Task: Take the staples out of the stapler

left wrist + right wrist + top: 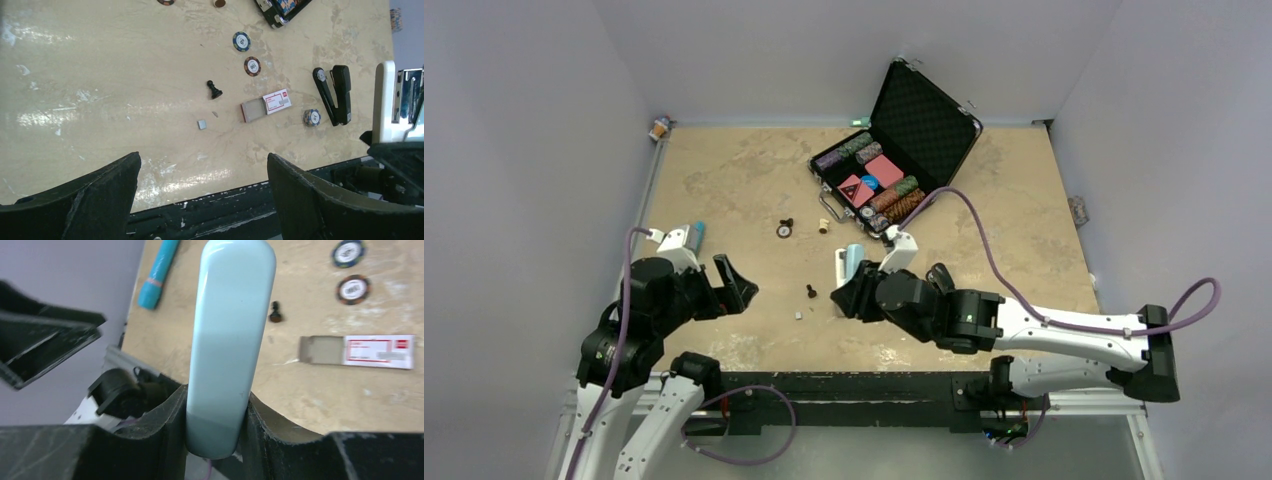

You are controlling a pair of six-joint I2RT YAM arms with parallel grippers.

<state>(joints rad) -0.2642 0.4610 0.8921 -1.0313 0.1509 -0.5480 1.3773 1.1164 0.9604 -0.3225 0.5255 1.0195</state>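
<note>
Right wrist: my right gripper (215, 400) pinches the smooth, rounded pale-blue stapler (230, 315); my left gripper (202, 160) gapes wide. Tiny silver-grey staples (201, 124) lie on the mottled tabletop (100, 75) near a black pawn (214, 90).

— Where was the stapler (853, 257)?
— In the right gripper (854, 288), which was clamped around its near end. It was pale blue and pointed toward the far side of the table (724, 180).
— And the left gripper (740, 281)?
— It hovered near the table's left edge, fingers spread.
— Anything between them?
— A small black pawn (811, 292), and just nearer than it, a tiny grey bit of staples (798, 314). At the far side a black case (924, 115) stood with its lid up, full of chips (894, 195).
</note>
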